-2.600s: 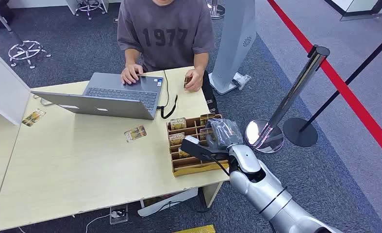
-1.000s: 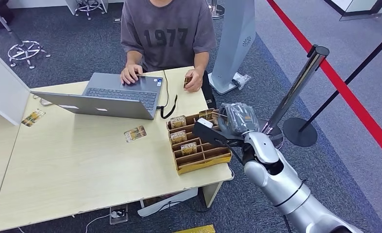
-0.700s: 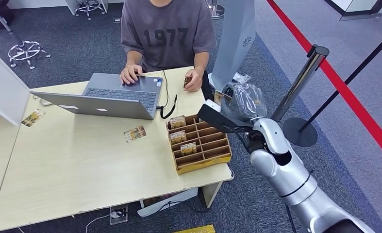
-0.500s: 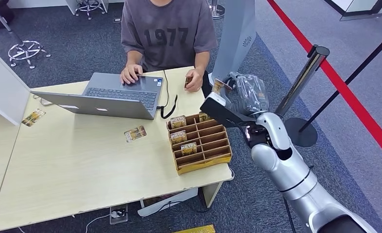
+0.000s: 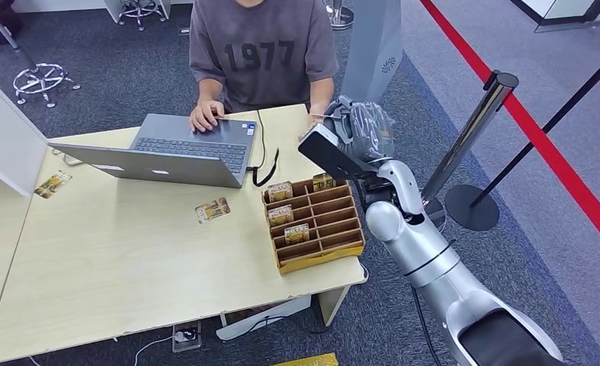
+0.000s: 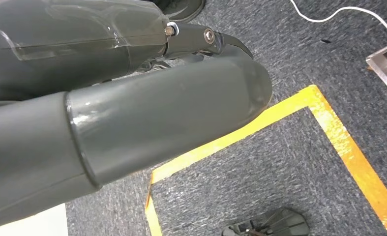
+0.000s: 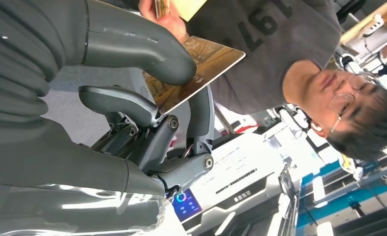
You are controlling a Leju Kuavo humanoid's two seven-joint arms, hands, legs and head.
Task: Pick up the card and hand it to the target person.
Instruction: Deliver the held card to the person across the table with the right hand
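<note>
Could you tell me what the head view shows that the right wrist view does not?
The head view alone shows the table, the laptop, the wooden card tray and a loose card on the table. The right wrist view alone shows the card plainly, pinched between thumb and fingers. Both show the right hand raised toward the person in the grey shirt.

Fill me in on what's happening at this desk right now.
The robot's right hand pinches a card between thumb and fingers and holds it out over the desk's far corner, toward the seated person. That person has one hand on the laptop and has not taken the card. More cards sit in the slotted cardboard tray. The left hand hangs above the floor.
</note>
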